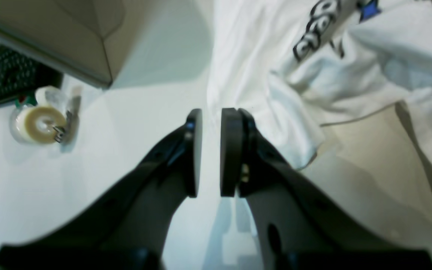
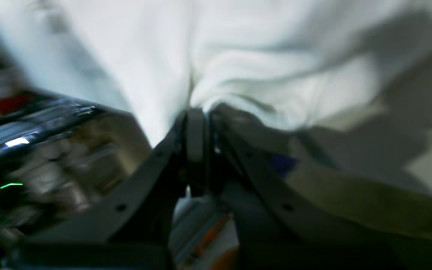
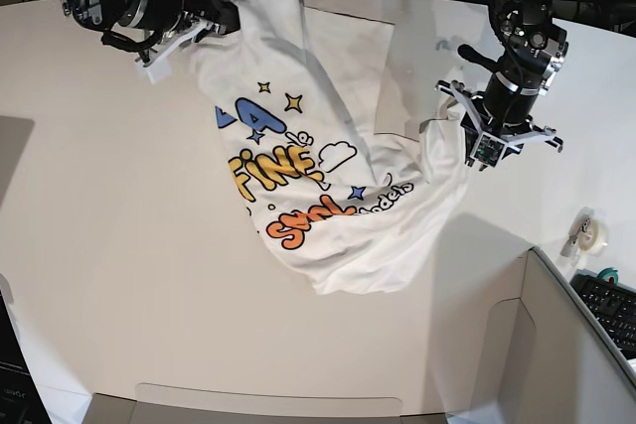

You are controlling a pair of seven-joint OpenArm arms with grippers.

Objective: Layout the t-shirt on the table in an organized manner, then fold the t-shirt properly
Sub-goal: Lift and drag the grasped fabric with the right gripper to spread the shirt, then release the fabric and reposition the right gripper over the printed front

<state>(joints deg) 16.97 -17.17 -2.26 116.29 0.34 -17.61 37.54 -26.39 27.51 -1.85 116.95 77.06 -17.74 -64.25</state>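
Nearest me in the base view, a grey bin point(image 3: 556, 345) sits at the right corner of the table point(image 3: 109, 245), with a keyboard point(image 3: 611, 310) and a roll of tape point(image 3: 592, 234) just beyond it, well apart from the work.

The t-shirt point(image 3: 328, 186) lies mid-table, printed side up but skewed and rumpled, its right half doubled over so a pale inner panel shows. I judge the layout step is unfinished; no folding can start until that flap is opened.

My left gripper point(image 3: 494, 134) hovers at the shirt's right edge. In its wrist view the jaws stand slightly parted with bare table between them, gripping nothing, cloth just beside one pad point(image 1: 231, 150).

Farthest off, at the left, my right gripper point(image 3: 199, 27) is clamped on a bunched corner of the shirt, fabric puckering from the closed jaws, presumably to pull that side taut.
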